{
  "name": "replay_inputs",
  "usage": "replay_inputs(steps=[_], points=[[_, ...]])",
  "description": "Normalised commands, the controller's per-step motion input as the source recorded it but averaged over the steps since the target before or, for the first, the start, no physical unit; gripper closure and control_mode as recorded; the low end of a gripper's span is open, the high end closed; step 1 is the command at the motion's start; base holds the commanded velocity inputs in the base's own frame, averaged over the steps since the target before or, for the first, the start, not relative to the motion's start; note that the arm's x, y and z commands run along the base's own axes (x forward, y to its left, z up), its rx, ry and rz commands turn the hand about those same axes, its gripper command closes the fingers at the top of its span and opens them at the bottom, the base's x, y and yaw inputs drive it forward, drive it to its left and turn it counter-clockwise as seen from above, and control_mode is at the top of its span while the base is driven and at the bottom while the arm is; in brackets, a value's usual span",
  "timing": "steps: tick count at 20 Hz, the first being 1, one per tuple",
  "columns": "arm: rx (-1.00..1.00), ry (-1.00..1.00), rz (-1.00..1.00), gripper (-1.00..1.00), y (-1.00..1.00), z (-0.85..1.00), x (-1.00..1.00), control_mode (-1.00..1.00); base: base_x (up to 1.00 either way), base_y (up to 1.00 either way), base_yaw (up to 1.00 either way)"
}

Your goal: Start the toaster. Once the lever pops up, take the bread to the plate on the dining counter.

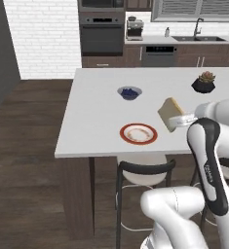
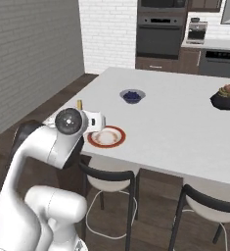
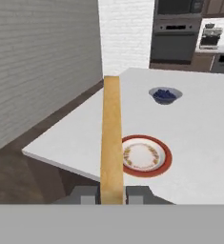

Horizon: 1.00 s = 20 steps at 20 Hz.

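My gripper [image 3: 112, 195] is shut on the bread [image 3: 111, 143], a pale tan slice seen edge-on and standing straight up between the fingertips [image 3: 87, 196]. From the left base view the bread [image 1: 169, 111] hangs tilted above the dining counter [image 1: 96, 112], a little right of the plate [image 1: 138, 133], with the gripper [image 1: 173, 123] at its lower edge. The plate [image 3: 144, 156] has an orange-red rim and a pale centre and lies near the counter's front edge, just right of the slice in the hand view. The toaster is out of view.
A white bowl [image 1: 129, 92] with blue contents sits behind the plate, and a potted plant [image 1: 203, 82] stands at the far right of the counter. Dark stools [image 2: 111, 176] are tucked under the front edge. An oven wall and a sink counter lie beyond.
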Motion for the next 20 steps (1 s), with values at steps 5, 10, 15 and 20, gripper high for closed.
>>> replay_inputs(steps=[5, 10, 15, 20], points=[[0.17, 0.20, 0.15, 1.00, -0.16, -0.31, 0.99, -1.00, 0.00, 0.00, 0.00], [0.02, 0.27, 0.05, 1.00, 0.00, -0.65, 1.00, -1.00, 0.00, 0.00, 0.00], [0.03, 0.21, 0.05, 1.00, -0.05, -0.55, 0.80, -1.00, 0.00, 0.00, 0.00], [0.16, 0.14, 0.08, 1.00, -0.30, -0.28, 0.42, -1.00, 0.00, 0.00, 0.00]])
